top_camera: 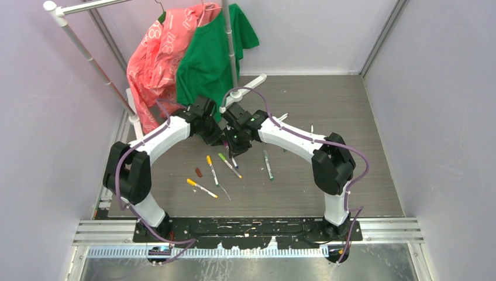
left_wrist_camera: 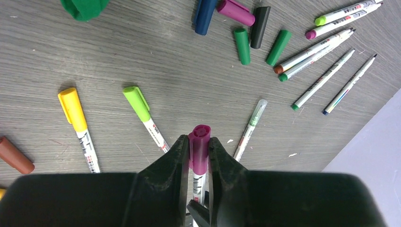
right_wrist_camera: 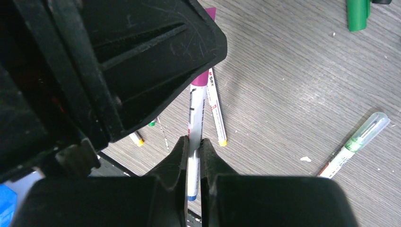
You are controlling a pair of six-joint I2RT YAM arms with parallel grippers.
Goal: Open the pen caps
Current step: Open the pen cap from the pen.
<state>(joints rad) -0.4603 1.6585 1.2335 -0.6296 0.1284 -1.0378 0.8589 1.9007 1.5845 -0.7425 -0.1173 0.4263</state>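
Observation:
My left gripper (left_wrist_camera: 198, 142) is partly open around the magenta cap (left_wrist_camera: 200, 151) of a pen held above the table. My right gripper (right_wrist_camera: 193, 142) is shut on the same pen's white barrel (right_wrist_camera: 195, 109). The two grippers meet over the table's middle, left (top_camera: 217, 137) and right (top_camera: 237, 143). Below lie a yellow-capped pen (left_wrist_camera: 75, 118), a lime-capped pen (left_wrist_camera: 142, 111), a clear-capped green pen (left_wrist_camera: 250, 127) and a brown cap (left_wrist_camera: 15, 155). Loose blue (left_wrist_camera: 204, 16), magenta (left_wrist_camera: 235, 12), black (left_wrist_camera: 260, 26) and green (left_wrist_camera: 242, 46) caps lie beside several uncapped pens (left_wrist_camera: 321, 47).
A white clothes rack (top_camera: 88, 55) with a pink shirt (top_camera: 158, 58) and a green shirt (top_camera: 210, 58) stands at the back left. Capped pens (top_camera: 212, 170) and a green pen (top_camera: 267, 164) lie in front of the grippers. Walls enclose the table.

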